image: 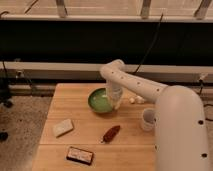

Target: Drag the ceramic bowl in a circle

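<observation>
A green ceramic bowl (100,101) sits on the wooden table (75,100) near its middle back. My white arm reaches in from the right and bends down over the bowl. My gripper (115,101) hangs at the bowl's right rim, reaching into or onto the bowl. The arm's wrist hides part of the bowl's right side.
A white cup (148,119) stands right of the bowl by my arm. A small pale object (133,100) lies behind it. A red-brown chili pepper, a pale sponge (63,127) and a dark snack bar (80,155) lie toward the front. A window wall runs behind the table.
</observation>
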### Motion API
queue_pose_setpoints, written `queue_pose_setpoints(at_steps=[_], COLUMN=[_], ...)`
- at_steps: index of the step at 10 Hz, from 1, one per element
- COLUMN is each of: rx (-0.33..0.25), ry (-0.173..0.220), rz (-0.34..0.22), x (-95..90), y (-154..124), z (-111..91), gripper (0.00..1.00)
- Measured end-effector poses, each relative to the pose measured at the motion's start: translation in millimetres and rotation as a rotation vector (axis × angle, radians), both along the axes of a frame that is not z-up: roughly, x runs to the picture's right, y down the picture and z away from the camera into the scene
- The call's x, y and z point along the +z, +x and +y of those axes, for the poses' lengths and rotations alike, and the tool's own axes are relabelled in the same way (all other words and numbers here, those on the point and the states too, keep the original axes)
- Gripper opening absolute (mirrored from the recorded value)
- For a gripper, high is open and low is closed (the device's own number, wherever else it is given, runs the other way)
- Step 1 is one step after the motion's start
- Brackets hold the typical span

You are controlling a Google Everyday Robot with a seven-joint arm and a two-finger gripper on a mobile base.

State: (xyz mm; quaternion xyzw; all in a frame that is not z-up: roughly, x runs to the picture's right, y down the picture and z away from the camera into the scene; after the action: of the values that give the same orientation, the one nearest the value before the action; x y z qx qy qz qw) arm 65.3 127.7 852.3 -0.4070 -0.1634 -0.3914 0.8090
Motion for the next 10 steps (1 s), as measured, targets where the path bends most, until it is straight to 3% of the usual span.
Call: queue_pose_setpoints(at_steps=[3, 4, 7, 10], rx=[-0.028, -0.051, -0.101, -0.125], ry=[-0.023, -0.030, -0.037, -0.026], rz=[-0.067, -0.110, -0.198, -0.247], x=[-17.1, -17.9, -18.2, -6.2], y=[-31.2, -54.3, -96.7, -124.1], z=[18.6, 19.3, 19.0, 8.3], gripper=[0.02, 0.02, 0.02, 0.02])
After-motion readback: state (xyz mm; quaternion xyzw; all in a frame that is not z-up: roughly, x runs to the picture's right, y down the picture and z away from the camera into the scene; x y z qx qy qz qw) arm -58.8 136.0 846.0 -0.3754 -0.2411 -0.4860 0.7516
